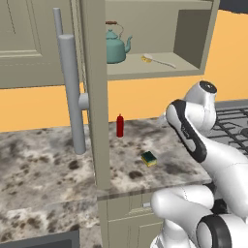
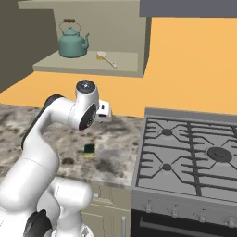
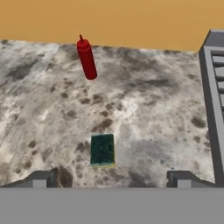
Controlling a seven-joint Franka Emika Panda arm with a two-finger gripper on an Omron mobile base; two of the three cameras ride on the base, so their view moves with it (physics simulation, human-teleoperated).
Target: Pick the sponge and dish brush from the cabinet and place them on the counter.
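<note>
Speckled stone desk (image 3: 144,113) already bearing the sponge (image 3: 103,150) below the spread, empty end effector (image 3: 111,179); dish brush (image 2: 107,59) on the cabinet (image 2: 129,32) shelf, probably light, stiff, best pinched mid-handle

Sponge (image 1: 149,158) on counter (image 1: 43,164); dish brush (image 1: 158,60) in cabinet (image 1: 145,71).

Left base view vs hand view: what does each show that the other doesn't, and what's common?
Left base view alone: the open cabinet with the dish brush lying on its shelf beside a teal kettle, plus the door's grey bar handle. Hand view alone: the open gripper, fingertips apart and holding nothing, above the sponge. Both: the sponge lying flat on the counter, green side up, the upright red bottle behind it, and the stove.
</note>
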